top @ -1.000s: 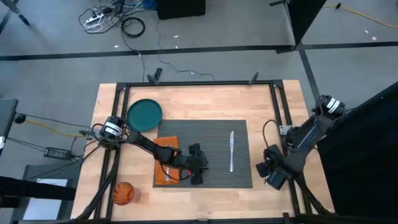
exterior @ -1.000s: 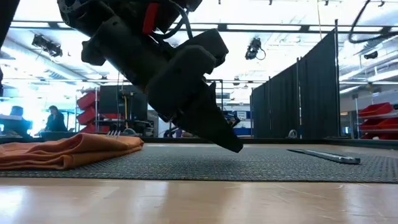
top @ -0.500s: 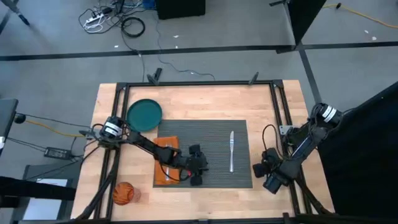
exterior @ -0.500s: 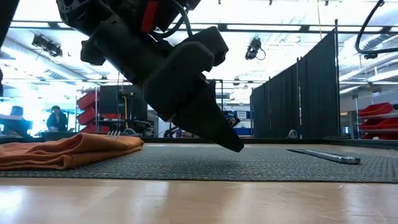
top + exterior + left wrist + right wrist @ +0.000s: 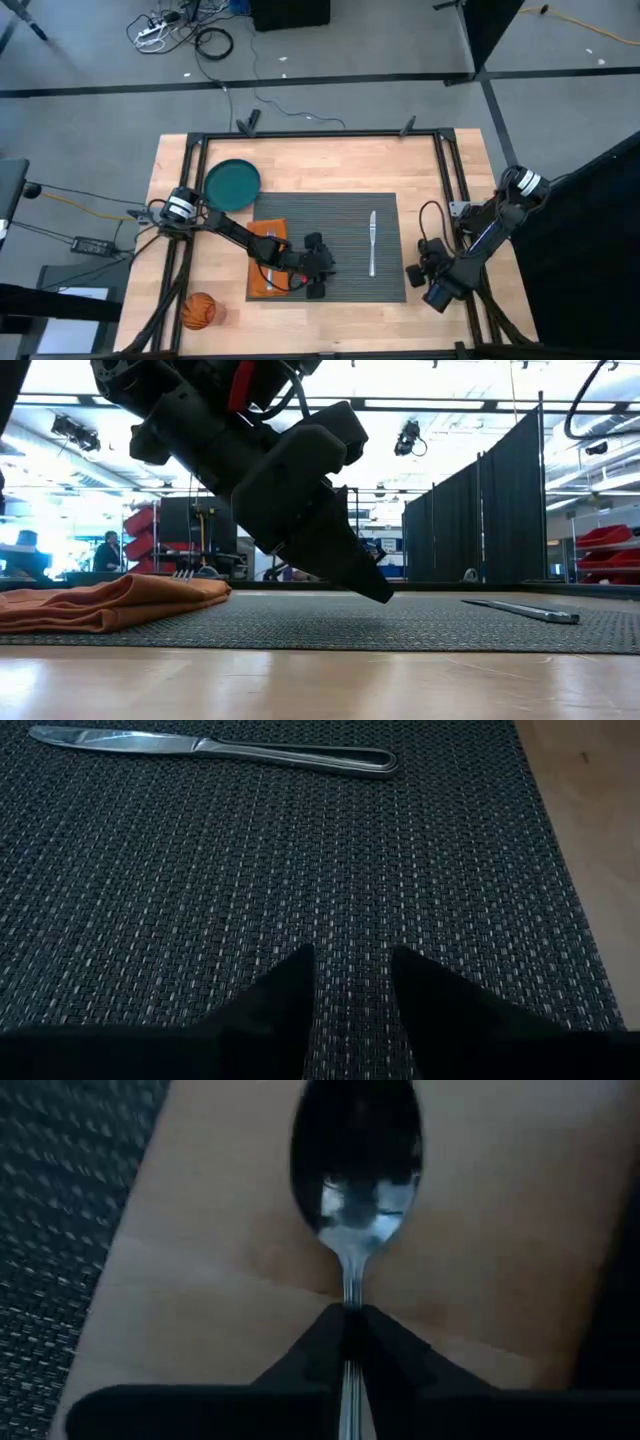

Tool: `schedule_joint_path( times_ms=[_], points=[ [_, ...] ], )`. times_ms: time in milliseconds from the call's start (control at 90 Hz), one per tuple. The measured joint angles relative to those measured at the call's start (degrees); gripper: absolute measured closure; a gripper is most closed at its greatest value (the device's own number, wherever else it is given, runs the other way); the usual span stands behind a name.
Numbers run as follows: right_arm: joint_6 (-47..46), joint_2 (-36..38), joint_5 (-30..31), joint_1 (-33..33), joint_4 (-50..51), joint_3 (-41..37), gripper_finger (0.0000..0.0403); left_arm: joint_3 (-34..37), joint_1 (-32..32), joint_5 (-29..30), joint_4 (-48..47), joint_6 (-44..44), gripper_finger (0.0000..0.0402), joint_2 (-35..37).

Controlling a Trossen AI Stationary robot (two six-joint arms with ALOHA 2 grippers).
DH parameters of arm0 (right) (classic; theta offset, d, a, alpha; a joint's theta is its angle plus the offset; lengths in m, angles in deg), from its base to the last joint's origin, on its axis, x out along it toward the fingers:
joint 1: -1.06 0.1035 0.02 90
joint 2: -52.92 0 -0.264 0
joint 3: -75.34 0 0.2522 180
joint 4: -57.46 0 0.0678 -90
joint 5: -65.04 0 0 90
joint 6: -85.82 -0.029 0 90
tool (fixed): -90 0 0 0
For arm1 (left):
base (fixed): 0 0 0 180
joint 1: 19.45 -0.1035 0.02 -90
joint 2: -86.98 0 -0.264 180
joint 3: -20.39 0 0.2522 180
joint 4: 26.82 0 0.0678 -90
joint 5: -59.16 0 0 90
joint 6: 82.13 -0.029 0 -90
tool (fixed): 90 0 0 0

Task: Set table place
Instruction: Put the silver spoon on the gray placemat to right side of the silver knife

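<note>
Overhead, the light wood desk (image 5: 330, 165) carries a dark grey ribbed placemat (image 5: 340, 215) at centre frame. Teal plate (image 5: 232, 184) sits off the mat's upper-left corner, on bare wood. Orange napkin (image 5: 262, 262) lies on the mat's left edge, lower left of centre, with the fork's tines (image 5: 183, 573) just showing behind it in the low view. Knife (image 5: 372, 242) lies lengthwise on the mat's right part. Orange cup (image 5: 198, 311) stands at lower left of the desk, well apart from the mat.

Left tool (image 5: 316, 283) is over the mat's lower middle, just right of the napkin. Low view: it hangs tilted, tip close above the mat; contact cannot be told. Left wrist view: its two dark fingers (image 5: 275, 1005) stand a narrow gap apart, nothing between them, knife (image 5: 215, 746) lying across the mat beyond.

Right tool (image 5: 425, 278) is at lower right of frame, just beside the mat's right edge, over bare wood. Right wrist view: its fingers (image 5: 310, 1352) are closed on the handle of the spoon (image 5: 355, 1170), bowl pointing away over the wood, the mat's edge at the frame's left.
</note>
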Motion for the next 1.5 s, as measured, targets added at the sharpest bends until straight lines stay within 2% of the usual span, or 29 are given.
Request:
schedule_joint_path(
  times_ms=[267, 433, 556, 744, 944, 1056, 1211, 1500],
  points=[
    [-0.54, 3.05, 10.88, -2.73, -2.1, 1.06, 0.0402, 0.02, 0.0, 0.0, 0.49, 0.0, 0.028, 0.0],
    [-0.13, 3.25, 17.31, -7.35, -2.97, 1.08, 0.0402, 0.02, 0.0, 0.02, 0.84, 0.0, 0.028, 0.0],
    [3.7, 3.14, 22.12, -11.81, -4.45, 1.11, 0.0403, 0.0, 0.0, 0.02, 1.36, 0.0, 0.028, 0.0],
    [11.58, 3.05, 23.07, -18.48, -10.3, 1.11, 0.0403, 0.0, 0.0, 0.02, 1.33, 0.0, 0.028, 0.0],
    [13.85, 3.03, 24.07, -21.51, -12.89, 1.11, 0.0402, 0.0, 0.02, 0.02, 1.3, 0.0, 0.028, 0.0],
    [13.95, 2.53, 23.62, -22.28, -14.5, 0.64, 0.0401, 0.0, 0.02, 0.02, 1.51, 0.0, 0.028, 0.0],
    [14.5, 1.25, 21.46, -23.39, -21.6, -2.61, 0.0398, 0.02, 0.07, 0.04, 1.69, 0.02, 0.028, 0.0],
    [12.32, 0.69, 20.33, -24.46, -20.83, -4.14, 0.0395, 0.01, 0.09, 0.05, 2.19, 0.02, 0.028, 0.0]
  ],
)
